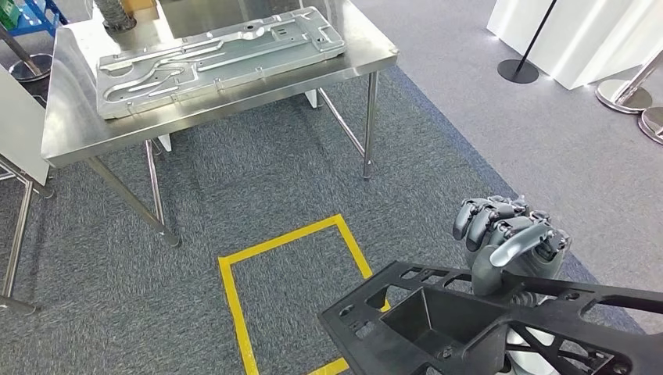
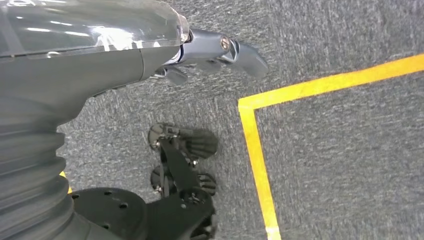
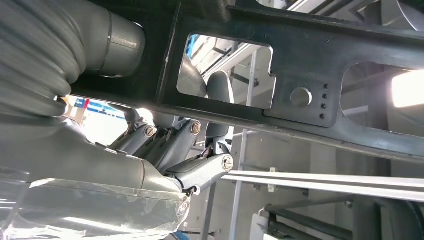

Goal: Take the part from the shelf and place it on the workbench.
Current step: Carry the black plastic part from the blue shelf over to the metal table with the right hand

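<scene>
The part is a large black plastic frame with a box-shaped pocket and open ribs, held low at the right over the carpet. My right hand grips its far edge, thumb hooked over the top and fingers curled behind. Close up, the right hand lies against the black frame with its cut-out windows. The steel workbench stands ahead to the left, some way from the part. My left hand hangs over the carpet with nothing in it, thumb stretched out.
A large grey stamped metal panel covers much of the workbench top. A yellow tape square marks the carpet between me and the bench. Stanchion bases and a white plinth stand at the far right.
</scene>
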Controlling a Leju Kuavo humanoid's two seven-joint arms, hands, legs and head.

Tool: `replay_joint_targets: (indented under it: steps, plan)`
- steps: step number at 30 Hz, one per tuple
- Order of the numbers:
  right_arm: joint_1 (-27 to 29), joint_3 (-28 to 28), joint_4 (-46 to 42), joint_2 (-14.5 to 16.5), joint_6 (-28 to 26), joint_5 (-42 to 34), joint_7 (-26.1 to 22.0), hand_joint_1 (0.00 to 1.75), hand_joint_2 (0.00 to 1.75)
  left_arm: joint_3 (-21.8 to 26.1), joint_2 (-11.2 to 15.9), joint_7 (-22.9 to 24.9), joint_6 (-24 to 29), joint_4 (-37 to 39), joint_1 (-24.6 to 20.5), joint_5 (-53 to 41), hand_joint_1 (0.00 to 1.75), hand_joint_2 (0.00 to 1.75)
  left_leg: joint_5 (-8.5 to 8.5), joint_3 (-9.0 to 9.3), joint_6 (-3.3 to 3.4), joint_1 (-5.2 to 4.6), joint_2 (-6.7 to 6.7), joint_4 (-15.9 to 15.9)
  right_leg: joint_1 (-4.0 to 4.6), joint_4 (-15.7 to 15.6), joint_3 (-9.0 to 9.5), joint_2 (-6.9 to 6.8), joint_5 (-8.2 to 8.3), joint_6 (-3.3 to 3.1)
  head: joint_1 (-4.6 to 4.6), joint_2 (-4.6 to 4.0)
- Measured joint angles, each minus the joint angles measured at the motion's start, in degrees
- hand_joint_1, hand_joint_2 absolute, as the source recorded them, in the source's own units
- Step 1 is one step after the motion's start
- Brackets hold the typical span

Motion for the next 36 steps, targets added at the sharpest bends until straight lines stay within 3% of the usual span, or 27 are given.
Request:
replay_joint_targets:
  steps: [2,3,4,5,7,8,10,13,15,18,19,20,21,23,24,25,28,30,33,34,35,36]
  plan:
    - [0.02,-0.06,0.0,0.06,0.32,-0.21,0.0,1.71,1.75,-0.01,-0.02,-0.01,0.05,0.0,0.12,-0.03,0.0,1.75,-3.12,-4.46,-0.45,0.24,0.02,8.12,0.05,-0.01,0.49,-0.04,-0.5,-0.2,0.0,0.0]
    - [0.04,-0.15,0.0,0.11,0.57,-0.33,0.0,1.71,1.75,-0.01,-0.02,-0.02,0.1,0.0,0.22,-0.05,0.0,1.75,-3.66,-6.38,-0.55,0.32,0.02,11.07,0.06,-0.01,0.78,-0.02,-0.8,-0.19,0.0,0.0]
    - [0.06,-0.28,0.0,0.19,0.82,-0.45,0.0,1.71,1.75,-0.01,-0.03,-0.03,0.13,0.0,0.32,-0.08,0.0,1.75,-3.0,-7.35,-0.55,0.36,0.02,11.99,0.06,0.0,1.2,0.01,-1.14,-0.13,0.0,0.0]
    - [0.07,-0.44,0.0,0.29,1.04,-0.54,0.0,1.71,1.75,-0.01,-0.03,-0.05,0.16,0.0,0.39,-0.14,0.0,1.75,-1.13,-7.13,-0.43,0.38,0.03,10.47,0.06,0.0,1.76,0.04,-1.54,-0.04,0.0,0.0]
    - [0.06,-0.78,0.0,0.49,1.39,-0.63,0.0,1.71,1.75,-0.01,-0.01,-0.14,0.22,0.0,0.47,-0.26,0.0,1.75,3.85,-4.26,0.22,0.26,0.02,2.89,0.02,-0.07,3.05,0.05,-2.47,0.21,0.01,0.0]
    - [0.05,-0.92,0.0,0.56,1.55,-0.64,0.01,1.71,1.75,-0.01,0.02,-0.19,0.25,0.0,0.47,-0.33,0.0,1.75,5.41,-2.73,0.68,0.05,0.05,-0.66,0.02,-0.12,3.49,0.07,-2.86,0.45,0.0,0.0]
    - [0.09,-1.23,-0.01,0.71,1.84,-0.67,0.01,1.71,1.75,-0.02,0.08,-0.31,0.27,0.0,0.48,-0.49,0.0,1.75,5.86,-1.28,1.54,-0.45,0.1,-4.08,-0.04,-0.32,3.84,0.12,-3.14,1.12,0.0,0.0]
    - [0.23,-1.72,-0.09,0.82,1.99,-0.69,0.0,1.71,1.75,-0.02,0.09,-0.43,0.28,0.0,0.56,-0.73,0.0,1.75,5.42,0.2,2.4,-0.41,0.02,-5.8,0.0,0.42,4.19,0.08,-2.77,2.13,-0.01,0.0]
    - [0.23,-2.09,-0.17,0.82,2.02,-0.69,0.0,1.71,1.75,-0.02,0.08,-0.47,0.28,0.0,0.52,-0.84,0.0,1.75,5.14,1.71,2.9,-0.12,-0.07,-6.65,-0.03,4.65,2.11,0.06,-3.92,2.44,0.0,0.0]
    - [0.48,-2.4,-0.21,0.82,2.05,-0.69,0.0,1.71,1.75,-0.02,0.08,-0.49,0.28,0.0,0.5,-0.92,0.0,1.75,4.08,2.99,3.29,-0.17,-0.08,-6.83,-0.05,14.78,-5.22,0.05,-7.68,2.85,0.0,0.0]
    - [0.62,-2.45,-0.21,0.82,2.05,-0.69,0.0,1.71,1.75,-0.01,0.07,-0.49,0.28,0.0,0.54,-0.96,0.0,1.75,3.6,3.56,3.29,-0.2,-0.1,-6.83,-0.05,15.89,-6.84,0.05,-7.74,2.94,0.0,0.0]
    - [0.73,-2.5,-0.21,0.82,2.05,-0.69,0.0,1.71,1.75,-0.01,0.06,-0.49,0.27,0.0,0.57,-1.01,0.0,1.75,3.06,4.3,3.23,-0.22,-0.14,-6.82,-0.05,14.94,-7.42,0.04,-6.53,2.97,0.0,0.0]
    - [0.8,-2.6,-0.22,0.82,2.05,-0.69,0.0,1.71,1.75,-0.02,0.04,-0.5,0.27,0.0,0.58,-1.09,0.0,1.75,2.45,5.16,3.12,-0.22,-0.19,-6.82,-0.05,11.97,-6.93,0.04,-4.13,2.93,0.0,0.0]
    - [0.86,-2.83,-0.28,0.82,2.05,-0.68,0.0,1.71,1.75,-0.03,-0.01,-0.53,0.24,0.0,0.56,-1.19,0.0,1.75,1.21,6.57,2.73,-0.26,-0.26,-6.79,0.04,4.47,-4.81,0.0,1.24,2.57,0.0,0.0]
    - [0.91,-2.96,-0.33,0.82,2.05,-0.68,0.0,1.71,1.75,-0.03,-0.02,-0.54,0.23,0.0,0.49,-1.22,0.0,1.75,0.69,6.93,2.44,-0.3,-0.28,-6.78,0.18,2.09,-4.13,0.0,2.62,2.21,0.0,0.0]
    - [0.98,-3.07,-0.46,0.84,2.05,-0.69,0.0,1.71,1.75,-0.02,-0.03,-0.55,0.22,0.0,0.41,-1.23,0.0,1.75,0.3,7.1,2.11,-0.33,-0.25,-6.82,0.31,0.92,-3.89,0.05,3.28,1.83,0.01,0.0]
    - [1.12,-3.38,-0.91,0.91,2.07,-0.71,0.0,1.71,1.75,-0.02,0.04,-0.57,0.21,-0.01,0.23,-1.27,0.0,1.75,-0.05,7.59,1.19,-0.36,-0.18,-6.19,0.33,0.33,-3.22,0.29,2.97,0.68,0.01,0.0]
    - [1.15,-3.49,-1.12,1.03,2.11,-0.72,0.0,1.71,1.75,-0.04,0.05,-0.58,0.16,-0.01,0.09,-1.3,0.0,1.75,-0.8,5.88,0.61,-0.23,-0.1,-2.11,0.11,-0.08,-1.98,0.24,2.41,0.1,0.01,0.0]
    - [1.2,-3.53,-1.28,1.22,2.14,-0.73,0.0,1.71,1.75,-0.04,0.04,-0.57,0.13,0.0,0.03,-1.22,0.0,1.75,-4.92,-1.18,-0.26,0.22,-0.01,8.85,0.05,-0.32,-0.63,0.16,1.25,-0.21,0.0,0.0]
    - [1.24,-3.54,-1.29,1.27,2.14,-0.73,0.0,1.71,1.75,-0.03,0.05,-0.56,0.13,0.0,0.11,-1.21,0.0,1.75,-5.69,-3.12,-0.4,0.32,0.0,10.88,0.05,-0.32,-0.12,0.21,0.79,-0.2,0.0,0.0]
    - [1.26,-3.55,-1.29,1.32,2.14,-0.73,0.0,1.71,1.75,-0.03,0.05,-0.56,0.13,0.0,0.21,-1.21,0.0,1.75,-5.16,-4.07,-0.41,0.37,0.0,10.85,0.05,-0.32,0.5,0.27,0.32,-0.16,0.0,0.0]
    - [1.27,-3.55,-1.29,1.36,2.15,-0.74,0.0,1.71,1.75,-0.03,0.05,-0.55,0.14,0.0,0.29,-1.2,0.0,1.75,-3.34,-4.16,-0.31,0.39,0.0,8.92,0.06,-0.32,1.26,0.31,-0.21,-0.09,0.0,0.0]
